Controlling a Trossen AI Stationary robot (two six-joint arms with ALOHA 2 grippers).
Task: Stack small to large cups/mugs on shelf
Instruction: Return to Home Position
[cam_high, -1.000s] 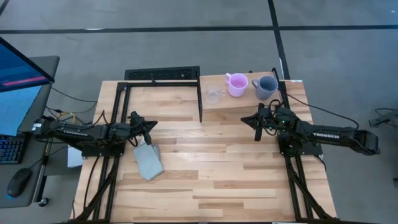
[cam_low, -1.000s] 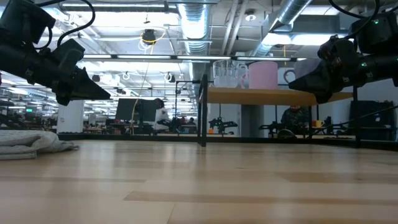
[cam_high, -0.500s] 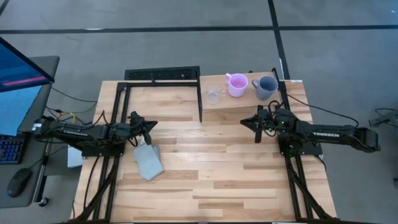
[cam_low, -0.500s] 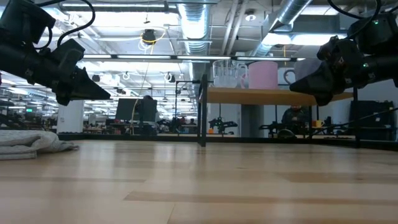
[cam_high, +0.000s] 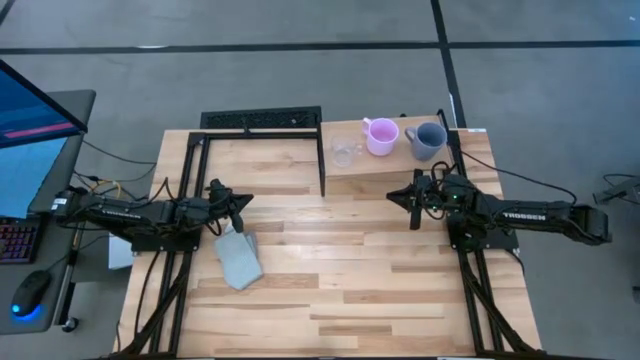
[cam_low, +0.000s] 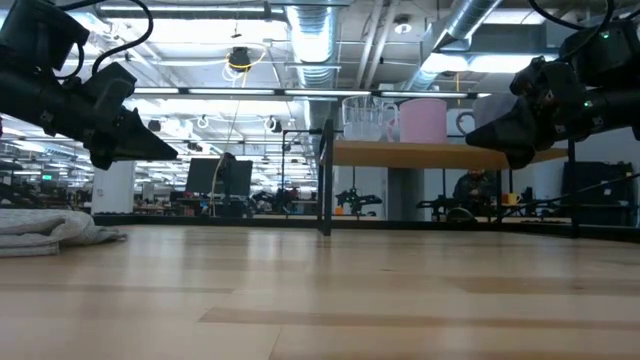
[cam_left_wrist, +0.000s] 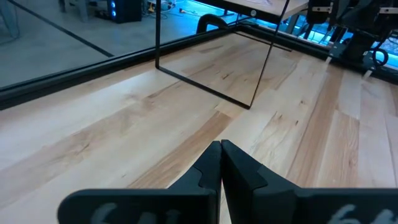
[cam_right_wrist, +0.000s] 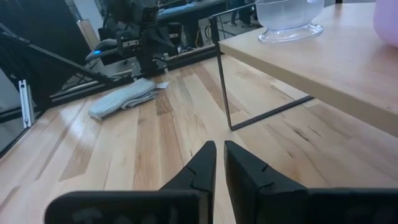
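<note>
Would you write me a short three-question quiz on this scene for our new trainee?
1. Which stands on the shelf between the glass cup and the blue mug? A bowl, B pink mug, C bottle.
2. True or false: the cloth lies on the table, off the shelf.
3. Fill in: the left claw and right claw hang empty above the ____.
Key: 1 B; 2 true; 3 table.

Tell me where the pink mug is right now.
In the high view the pink mug stands on the shelf on the table's right side, between the clear glass cup and the blue-grey mug.
</note>
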